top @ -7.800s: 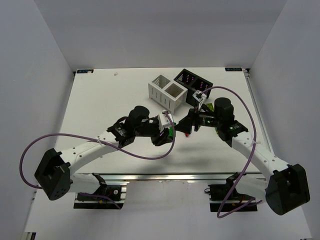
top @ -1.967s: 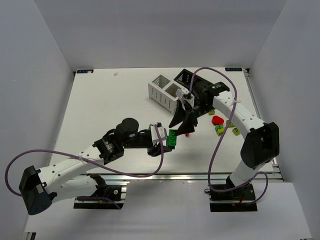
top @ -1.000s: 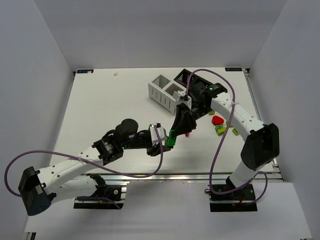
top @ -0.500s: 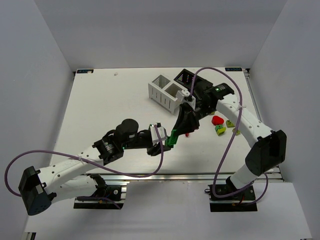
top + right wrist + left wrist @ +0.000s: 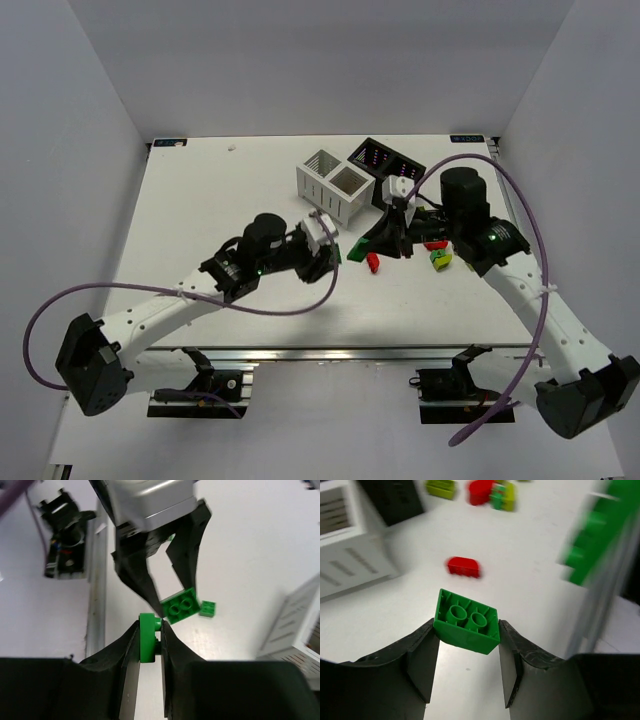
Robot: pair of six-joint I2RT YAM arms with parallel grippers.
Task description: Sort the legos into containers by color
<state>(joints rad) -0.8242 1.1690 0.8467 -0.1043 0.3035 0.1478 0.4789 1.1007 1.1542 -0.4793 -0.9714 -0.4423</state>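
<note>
My left gripper (image 5: 466, 626) is shut on a dark green brick (image 5: 466, 621), hollow underside toward the camera, held above the table. Just to its right, my right gripper (image 5: 149, 625) is shut on a flat green plate (image 5: 148, 640), seen edge-on. From above, the left gripper (image 5: 330, 252) and the right gripper (image 5: 366, 248) face each other closely in front of the white bin (image 5: 335, 186). The black bin (image 5: 386, 160) stands behind it. A red brick (image 5: 373, 262) lies on the table below the right fingers. A small green brick (image 5: 207, 608) lies under the left gripper.
A red piece (image 5: 435, 243) and a yellow-green brick (image 5: 441, 259) lie right of the right gripper. Another yellow-green brick lies near the black bin (image 5: 395, 500). The right arm's purple cable (image 5: 520, 200) loops above that side.
My left gripper has moved away from the near edge toward the white bin, carrying its green brick. The right arm has swung its forearm back over the right side, now gripping the plate.
</note>
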